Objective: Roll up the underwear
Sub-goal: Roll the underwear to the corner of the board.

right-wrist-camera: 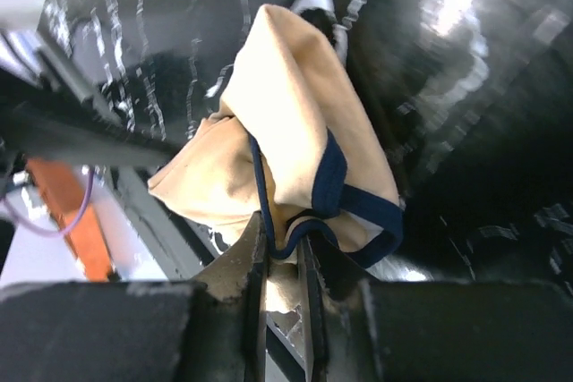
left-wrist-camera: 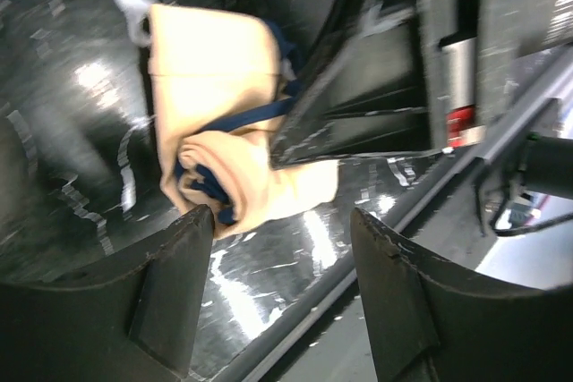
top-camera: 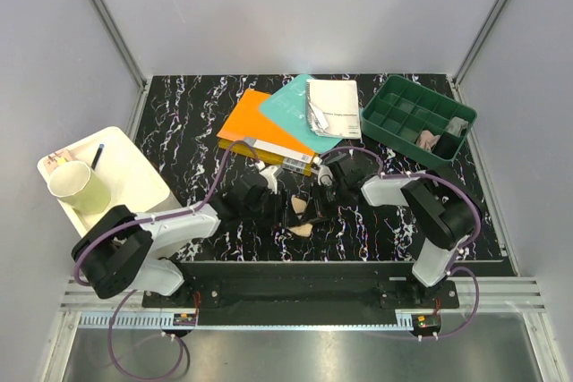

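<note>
Left wrist view gives the clearest look at the left gripper (left-wrist-camera: 282, 221): its two dark fingers (left-wrist-camera: 170, 292) stand wide apart and hold nothing. Just beyond them lies the beige underwear (left-wrist-camera: 215, 78), which has dark navy edging. Its near end is rolled into a thick coil. The tip of the finger on the left of this picture touches that coil or is just beside it; I cannot tell which. The other finger is apart from the fabric, over the black marbled table (left-wrist-camera: 54, 158).

In the right wrist view, the right gripper (right-wrist-camera: 285, 252) is almost closed. Its fingers (right-wrist-camera: 235, 270) pinch a fold of the same underwear (right-wrist-camera: 295, 114) at the navy edge. The cloth spreads away from the fingers in a loose, bunched shape.

From the top external view, both grippers meet at the middle of the table (top-camera: 197, 123), near its front edge. The left gripper (top-camera: 273, 199) and the right gripper (top-camera: 320, 203) are on either side of the beige underwear (top-camera: 295, 210). Behind them lie an orange book (top-camera: 252, 127), a teal book (top-camera: 288, 106) and a white booklet (top-camera: 333, 106). A green tray (top-camera: 403, 100) with compartments stands at the back right; the soft things in it are too small to name. A cream cup (top-camera: 79, 187) stands at the left on a white board (top-camera: 125, 163).
</note>
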You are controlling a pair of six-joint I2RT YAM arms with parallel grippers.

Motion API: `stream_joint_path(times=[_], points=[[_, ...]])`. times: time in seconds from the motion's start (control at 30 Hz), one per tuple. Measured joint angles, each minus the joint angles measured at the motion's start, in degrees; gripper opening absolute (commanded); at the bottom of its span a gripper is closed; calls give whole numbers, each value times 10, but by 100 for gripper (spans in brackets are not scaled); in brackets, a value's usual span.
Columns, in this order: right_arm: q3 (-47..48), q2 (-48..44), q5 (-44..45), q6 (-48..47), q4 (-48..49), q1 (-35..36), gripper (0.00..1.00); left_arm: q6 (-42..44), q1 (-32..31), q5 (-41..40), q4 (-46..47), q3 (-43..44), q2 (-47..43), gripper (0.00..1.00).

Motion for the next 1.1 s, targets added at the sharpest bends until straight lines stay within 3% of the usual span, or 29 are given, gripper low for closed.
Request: stream_joint_path(times=[0.43, 0.63, 0.77, 0.8, 0.9, 0.97, 1.1], points=[[11, 42, -83, -38, 28, -3, 14, 25, 48, -10, -2, -25, 0, 65], [12, 49, -96, -39, 30, -7, 14, 29, 56, 16, 46, -40, 16, 51], [14, 53, -103, -40, 30, -9, 15, 27, 57, 34, 75, -52, 38, 34], [14, 53, -103, -40, 30, -9, 16, 25, 57, 39, 83, -53, 44, 21], [14, 53, -104, -40, 30, -10, 35, 23, 59, 50, 112, -58, 57, 0], [16, 53, -108, -39, 24, -11, 52, 20, 61, 54, 122, -59, 62, 0], [29, 26, -99, -48, -21, -10, 62, 20, 61, 61, 125, -57, 66, 0]])
